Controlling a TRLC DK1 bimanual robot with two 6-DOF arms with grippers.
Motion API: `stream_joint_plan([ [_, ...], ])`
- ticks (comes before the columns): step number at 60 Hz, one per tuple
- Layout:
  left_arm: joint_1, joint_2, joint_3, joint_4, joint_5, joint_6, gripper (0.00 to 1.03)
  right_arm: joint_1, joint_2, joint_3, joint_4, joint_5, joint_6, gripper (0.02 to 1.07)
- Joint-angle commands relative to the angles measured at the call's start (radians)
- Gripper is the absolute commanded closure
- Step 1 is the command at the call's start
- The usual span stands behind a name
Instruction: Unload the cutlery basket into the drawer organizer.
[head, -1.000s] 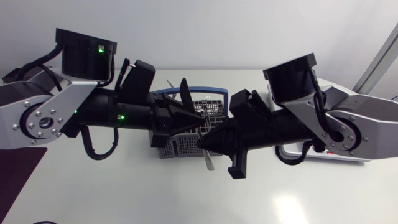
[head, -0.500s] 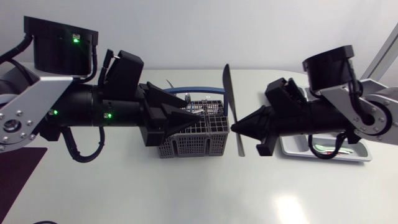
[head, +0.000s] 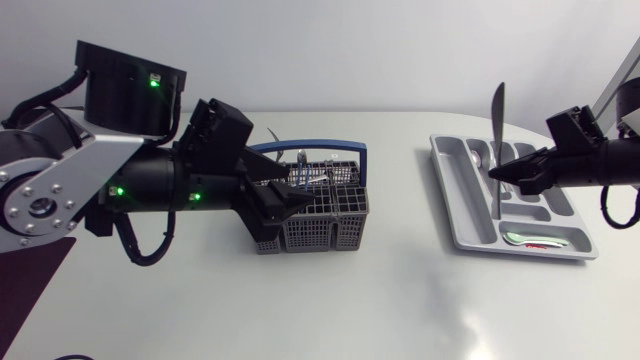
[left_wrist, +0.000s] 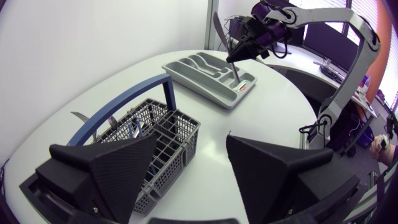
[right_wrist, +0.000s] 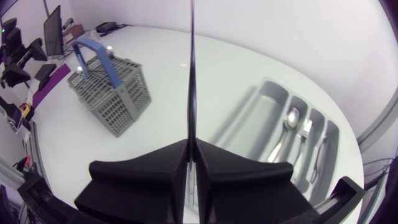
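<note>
Your right hand (head: 500, 172) is clamped on a table knife (head: 497, 115), held upright over the drawer organizer (head: 452, 212) near the tabletop's right edge, probably so it can drop into a slot. Your left hand (head: 295, 197) gapes empty by the mid-tabletop cutlery basket (head: 315, 230).

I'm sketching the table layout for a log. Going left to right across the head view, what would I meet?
left arm → cutlery basket → drawer organizer. The knife, held in the right gripper, overlaps the organizer, so it is left out of the order.
</note>
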Motion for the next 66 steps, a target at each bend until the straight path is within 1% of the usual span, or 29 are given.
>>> stream_joint_plan([
  [1,-0.011,0.019,-0.003,-0.005,-0.010,0.023,0.20,-0.081,0.091,0.079,-0.017,-0.009,-0.062,1.01],
  [8,-0.018,0.025,-0.003,-0.005,-0.020,0.027,0.20,-0.159,0.217,0.185,-0.020,0.017,-0.062,1.01],
  [15,-0.030,0.033,0.001,-0.008,-0.043,0.032,0.20,-0.202,0.334,0.290,-0.026,0.054,-0.058,1.01],
  [26,-0.047,0.036,0.014,-0.017,-0.070,0.038,0.20,-0.228,0.469,0.442,-0.026,0.124,-0.023,1.01],
  [45,-0.054,0.022,0.011,-0.041,-0.076,0.041,0.20,-0.260,0.662,0.669,-0.029,0.221,0.066,1.01],
  [52,-0.068,0.016,0.006,-0.041,-0.090,0.041,0.19,-0.267,0.714,0.706,-0.029,0.247,0.086,1.01],
  [66,-0.081,0.011,0.017,-0.054,-0.096,0.039,0.18,-0.254,0.748,0.683,-0.011,0.291,0.109,1.01],
])
